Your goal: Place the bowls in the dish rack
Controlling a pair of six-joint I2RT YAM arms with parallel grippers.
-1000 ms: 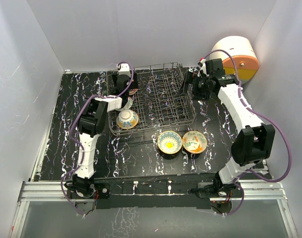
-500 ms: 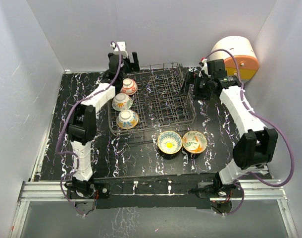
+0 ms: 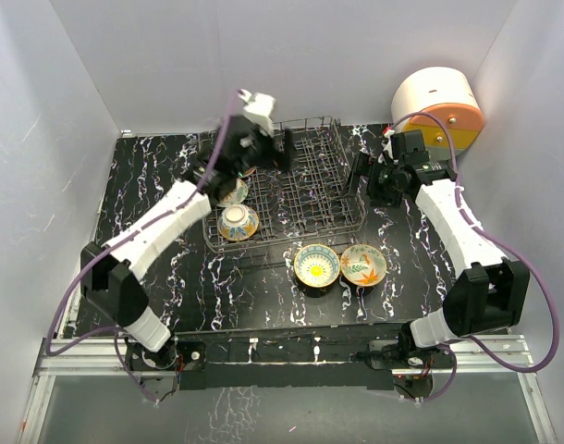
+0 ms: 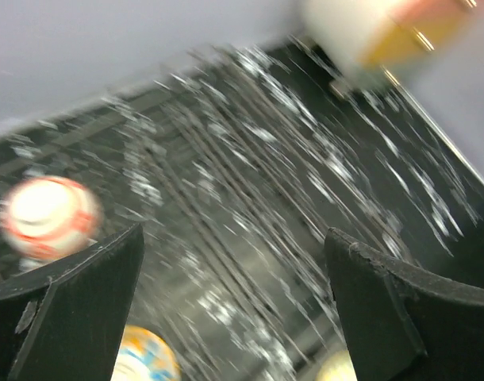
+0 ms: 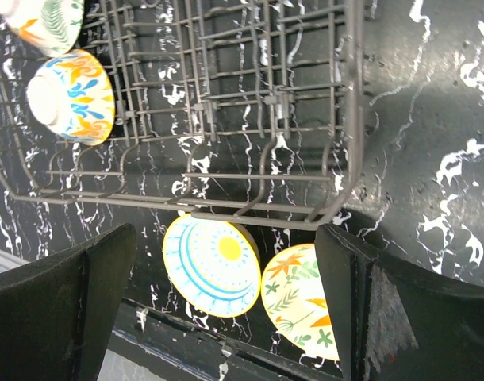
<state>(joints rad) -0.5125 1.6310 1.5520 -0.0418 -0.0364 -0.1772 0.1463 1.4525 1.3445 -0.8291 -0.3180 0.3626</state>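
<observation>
Trouble, as I judge it, starts at the left gripper (image 3: 284, 150). Its jaws stand wide apart with nothing between them, and it hangs high above the far rows of the dish rack (image 3: 310, 190). Its wrist view is smeared, so I cannot place it finely against the wire. A low pass from here could catch a tine or the raised side and jolt the rack. That would shake the loaded bowls below and behind it, the red bowl (image 4: 48, 218) and the blue-and-orange bowl (image 3: 238, 222) among them.

The right gripper (image 3: 359, 172) is also wide open and empty, just beside the rack's right side, so a crossing reach could bring the two arms together. Nearer me from it, the blue-and-yellow bowl (image 5: 213, 266) and the orange-and-green bowl (image 5: 301, 298) wait on the table (image 3: 134, 203). They are touching or very nearly so; I cannot tell which. A finger lowered between them could shove one away.

The left arm is stretched long, elbow out to its left, forearm slanting across to the rack, wrist high. The right arm folds at its elbow, wrist turned toward the rack, with the drawer unit (image 3: 439, 106) beyond it.
</observation>
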